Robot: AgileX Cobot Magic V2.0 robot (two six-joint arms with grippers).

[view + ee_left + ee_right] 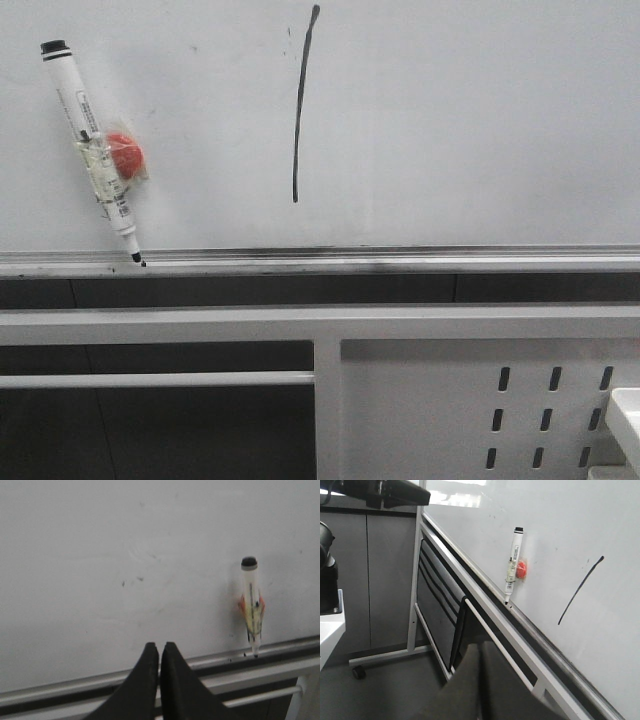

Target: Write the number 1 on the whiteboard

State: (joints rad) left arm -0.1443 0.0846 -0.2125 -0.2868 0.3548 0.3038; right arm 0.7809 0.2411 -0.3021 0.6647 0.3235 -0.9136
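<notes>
Black stroke (298, 105) done on the whiteboard (480, 120).
Marker (93, 150) parked — both grippers (159, 652) (479, 652) pressed together, empty; back away clear.

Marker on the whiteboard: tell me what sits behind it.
Behind the marker sits a red round piece, apparently a magnet taped to it, against the whiteboard. The barrel covers its inner part, so the attachment cannot be seen.
</notes>
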